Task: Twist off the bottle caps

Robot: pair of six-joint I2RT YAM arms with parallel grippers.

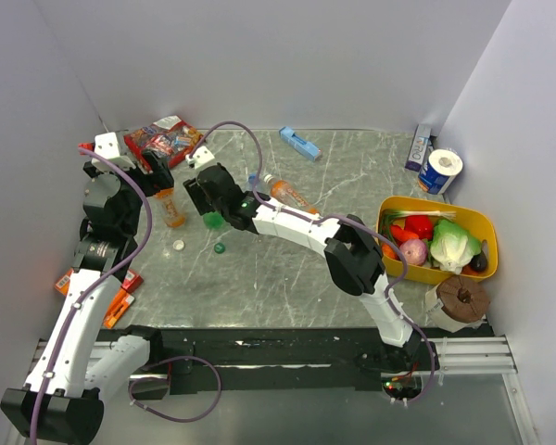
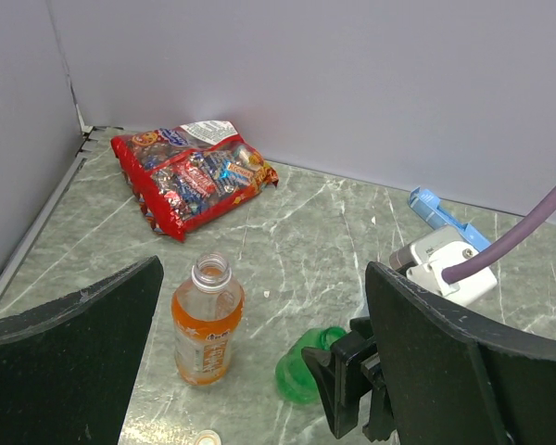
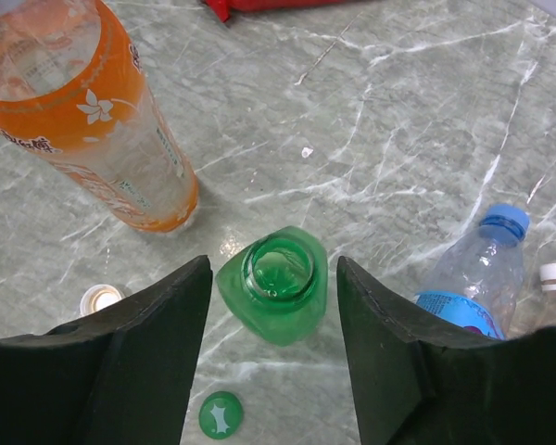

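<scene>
Green bottle stood on the marble table between the right gripper's parted, non-gripping jaws, presumably because its green cap already lay off beside it, while the left gripper hung wide open.

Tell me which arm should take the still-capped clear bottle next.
The right arm. Its jaws stand open around the uncapped green bottle, with the blue-capped clear bottle beside them; the left arm is farther off, by the upright orange bottle.
</scene>
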